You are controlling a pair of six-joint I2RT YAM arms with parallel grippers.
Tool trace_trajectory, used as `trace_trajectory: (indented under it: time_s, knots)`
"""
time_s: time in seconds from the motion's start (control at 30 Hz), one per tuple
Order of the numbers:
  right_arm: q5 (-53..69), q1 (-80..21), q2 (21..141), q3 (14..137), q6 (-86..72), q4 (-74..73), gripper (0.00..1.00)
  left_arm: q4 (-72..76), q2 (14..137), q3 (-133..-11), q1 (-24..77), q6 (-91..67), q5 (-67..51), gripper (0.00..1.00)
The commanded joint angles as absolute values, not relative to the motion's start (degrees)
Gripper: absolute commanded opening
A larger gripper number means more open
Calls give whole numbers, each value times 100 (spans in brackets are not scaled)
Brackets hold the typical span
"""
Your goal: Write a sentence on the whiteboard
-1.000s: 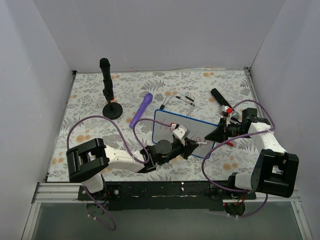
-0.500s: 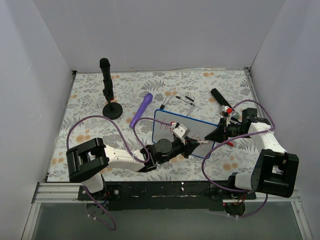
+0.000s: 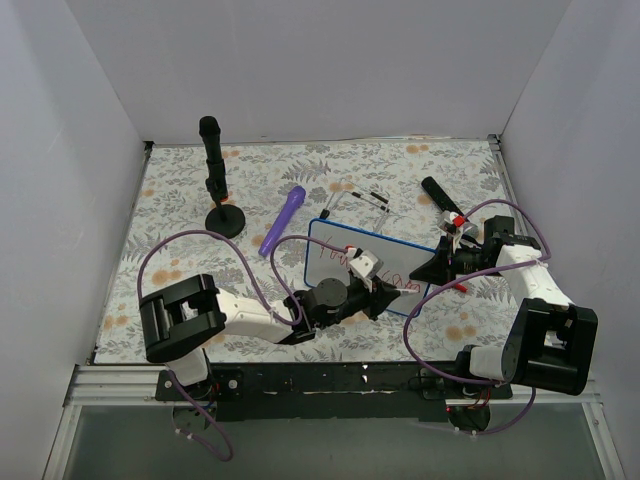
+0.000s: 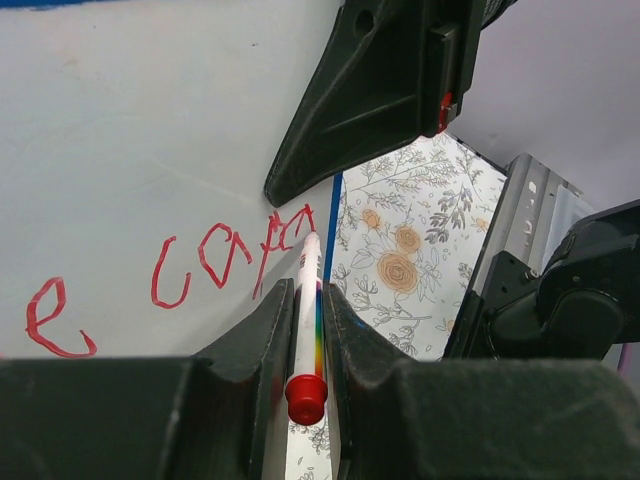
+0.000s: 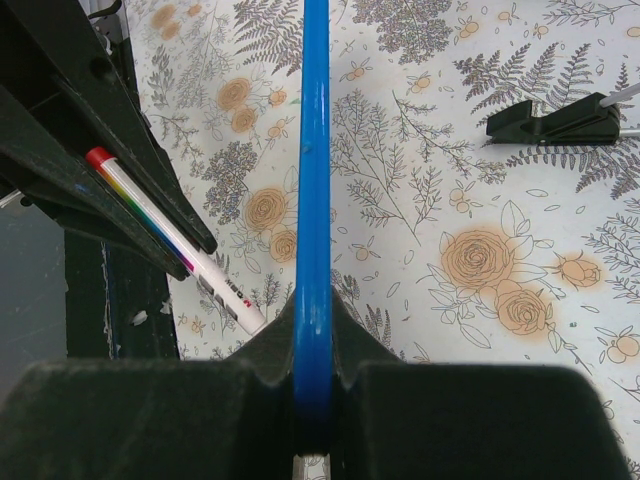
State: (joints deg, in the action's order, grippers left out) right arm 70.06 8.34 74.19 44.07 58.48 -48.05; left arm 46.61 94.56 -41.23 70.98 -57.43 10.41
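While the left claw (image 4: 305,290) presses a marker (image 4: 309,325) to the whiteboard (image 3: 345,236), the right claw (image 5: 313,312) pinches its rim.
Clenched on the red-capped marker, the left claw sets its tip at the end of the red sentence (image 4: 215,262), near the board's right edge; the whiteboard is held up right of centre above the flowered bench (image 3: 180,190), its blue rim clamped by the right claw.

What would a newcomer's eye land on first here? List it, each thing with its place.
The red script on the whiteboard near the table's centre stands out, with the left gripper shut on a marker whose tip sits at the last red letter. At the board's right edge, the right gripper clamps the blue rim.
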Motion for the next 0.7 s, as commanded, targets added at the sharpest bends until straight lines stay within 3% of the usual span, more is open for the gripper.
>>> trace_trajectory:
  time_s: [0.0, 0.67]
  knots:
    - [7356, 835, 7269, 4518, 5854, -4922, 1, 4588, 9554, -4157, 7014, -5774, 1028, 0]
    - [7356, 835, 7277, 4518, 5854, -4913, 1, 4439, 8842, -3947, 7005, -5687, 887, 0]
